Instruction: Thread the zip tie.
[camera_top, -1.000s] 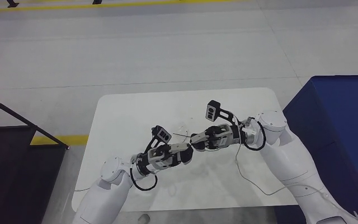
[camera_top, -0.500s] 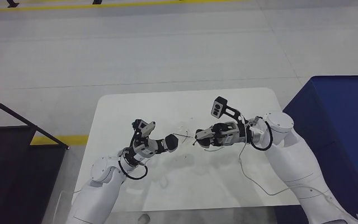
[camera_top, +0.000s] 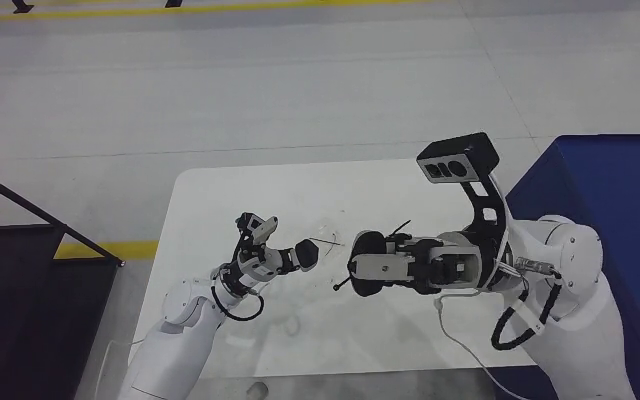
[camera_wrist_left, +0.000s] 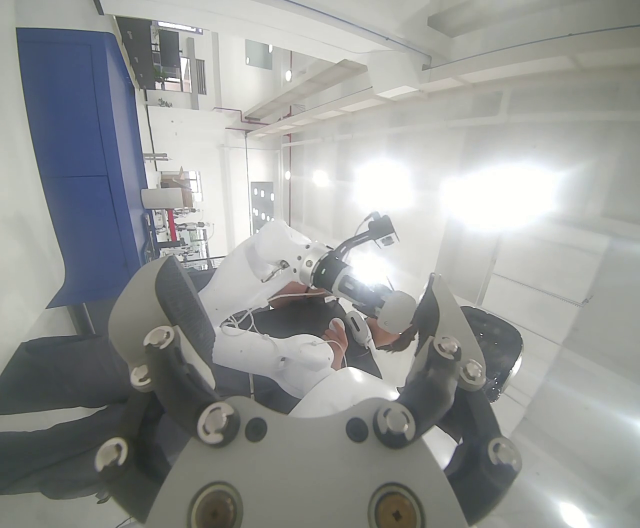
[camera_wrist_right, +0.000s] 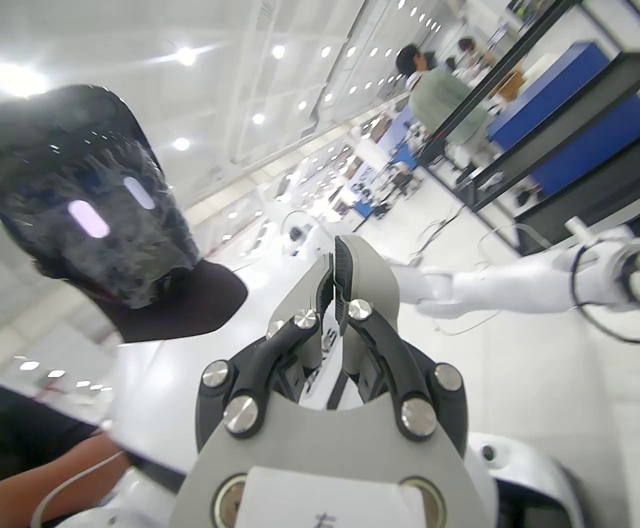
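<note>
White tabletop (camera_top: 440, 185), seen from above, with a blue cabinet (camera_top: 590, 210) just beside its edge on my right. Both my arms were over its middle, their tips near one another but apart.

Right pincer (camera_wrist_right: 334, 252): pads pressed together, no gap between them. From its tip, in the top view, projected a short, thin, dark strip, which I took to be the zip tie (camera_top: 340, 284). On that reading the right pincer was clamped on it partway along, above the tabletop and between my two arms. In the right wrist view it was too thin to pick out.

Left pincer (camera_wrist_left: 301, 274): fingers spread wide, nothing between them, turned up toward the ceiling lights, near one end of the zip tie but not touching it.

Progress: I could make out no closed loop, nor tell head from tail, so whether the tail had gone through the head could not be read. As one pincer alone held it, I judged the threading either finished or awaiting a fresh grip by the left pincer.

Orientation: long axis slanted across the tabletop, one end pointing away from the right pincer, toward my left arm and a little toward my own side; tilt up or down could not be told.

A thin dark line (camera_top: 329, 241) showed beside the left pincer; what it was I could not tell.
</note>
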